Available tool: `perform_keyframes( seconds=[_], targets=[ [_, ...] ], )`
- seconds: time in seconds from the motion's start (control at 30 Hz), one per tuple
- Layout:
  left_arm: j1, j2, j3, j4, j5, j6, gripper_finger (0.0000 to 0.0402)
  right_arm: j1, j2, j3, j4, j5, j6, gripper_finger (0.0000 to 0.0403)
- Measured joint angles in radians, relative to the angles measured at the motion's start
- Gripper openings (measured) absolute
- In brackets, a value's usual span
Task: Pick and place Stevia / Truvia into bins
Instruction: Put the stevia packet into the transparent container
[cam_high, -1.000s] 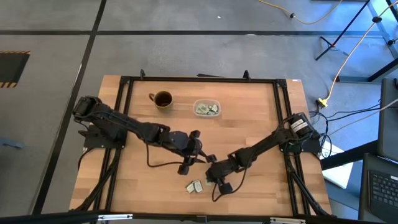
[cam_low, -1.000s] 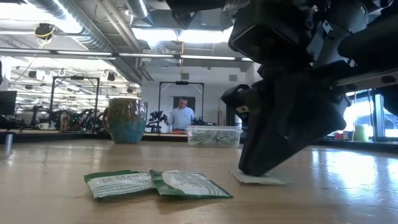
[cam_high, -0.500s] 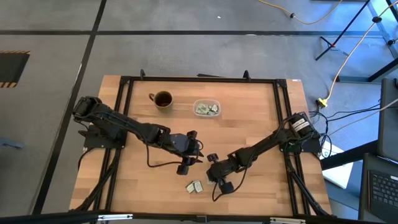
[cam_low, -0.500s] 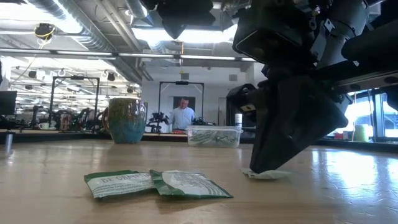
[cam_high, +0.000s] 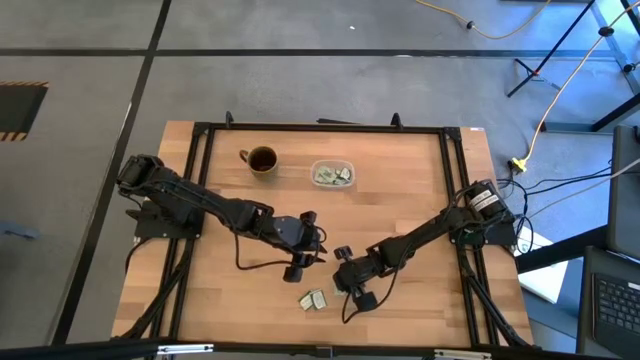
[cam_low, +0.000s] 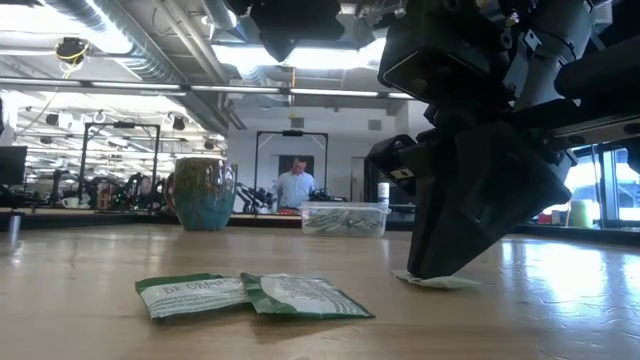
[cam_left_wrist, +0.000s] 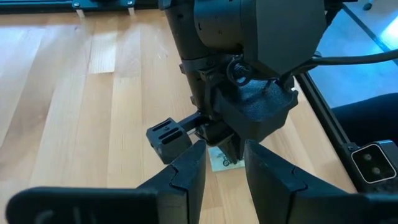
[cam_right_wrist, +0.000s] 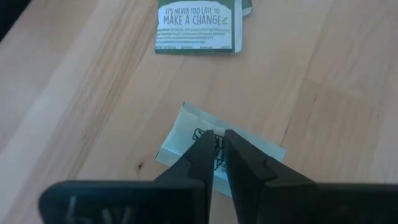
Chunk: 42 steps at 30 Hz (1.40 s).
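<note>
Right gripper (cam_right_wrist: 217, 144) is down at the table (cam_high: 420, 190) near its front middle, fingertips (cam_low: 432, 268) on a pale sachet (cam_right_wrist: 186, 140) lying flat on the wood. In the right wrist view the two fingers stand nearly together, only a thin gap between them, with the sachet's middle at their tips; whether the paper is actually pinched cannot be told. In the low view the sachet's edge shows just beside the tips, flat on the table.

Left gripper (cam_left_wrist: 222, 163) hangs just beside the right one, toward the left arm's side, fingers apart and holding nothing. In its wrist view it looks at the right gripper with the pale sachet (cam_left_wrist: 219, 159) beneath.

Two more sachets (cam_high: 313, 299) lie touching each other near the front edge, close to the right gripper; one reads green and white, print up (cam_right_wrist: 198, 26).

Bin (cam_high: 332, 174) sits toward the back middle, with several sachets inside. Mug (cam_high: 261, 160) stands left of the bin, apart from it.

A person (cam_low: 295, 186) shows far behind the table in the low view
</note>
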Motion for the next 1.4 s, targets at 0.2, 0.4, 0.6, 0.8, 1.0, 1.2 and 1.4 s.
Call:
perform_keyframes(
  seconds=[0.2,0.4,0.6,0.8,1.0,1.2,1.4],
  targets=[
    [0.0,0.0,0.0,0.0,0.0,0.0,0.0104,0.0,0.0,0.0,0.0,-0.001,0.005,0.0046],
    [0.0,0.0,0.0,0.0,0.0,0.0,0.0104,0.0,0.0,0.0,0.0,-0.005,0.029,0.0047],
    [0.0,0.0,0.0,-0.001,0.0,0.0,0.0104,-0.001,0.0,-0.001,0.006,-0.031,0.054,0.0047],
    [0.0,0.0,0.0,-0.001,0.0,0.0,0.0104,0.0,0.0,-0.001,0.008,-0.031,0.081,0.0047],
    [0.0,0.0,0.0,-0.001,0.003,0.0,0.0104,0.001,0.0,-0.001,0.008,-0.028,0.083,0.0049],
    [0.0,0.0,0.0,-0.001,0.01,0.0,0.0104,0.005,0.001,0.013,-0.009,-0.028,0.074,0.0074],
    [0.0,0.0,0.0,-0.001,0.01,0.0,0.0104,0.005,0.003,0.026,-0.033,-0.011,0.052,0.0081]
  ],
)
